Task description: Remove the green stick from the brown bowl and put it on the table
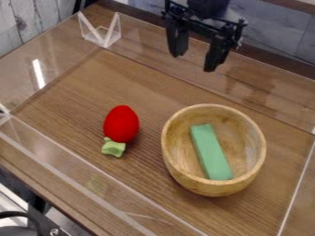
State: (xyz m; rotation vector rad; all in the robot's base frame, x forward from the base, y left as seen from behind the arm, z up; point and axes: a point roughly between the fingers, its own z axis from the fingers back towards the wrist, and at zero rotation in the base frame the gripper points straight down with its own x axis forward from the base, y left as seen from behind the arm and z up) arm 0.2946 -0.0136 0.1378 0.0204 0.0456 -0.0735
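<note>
Green stick [211, 151] in brown bowl [178, 162]; end effector [197, 52] spread, well apart.

The bowl [215, 149] sits on the table [74, 97] at the near right, with the stick [211, 152] lying inside it. To its left — well apart — rests the strawberry toy [118, 126]. The gripper [197, 53] hangs over the far side (behind the bowl).
</note>
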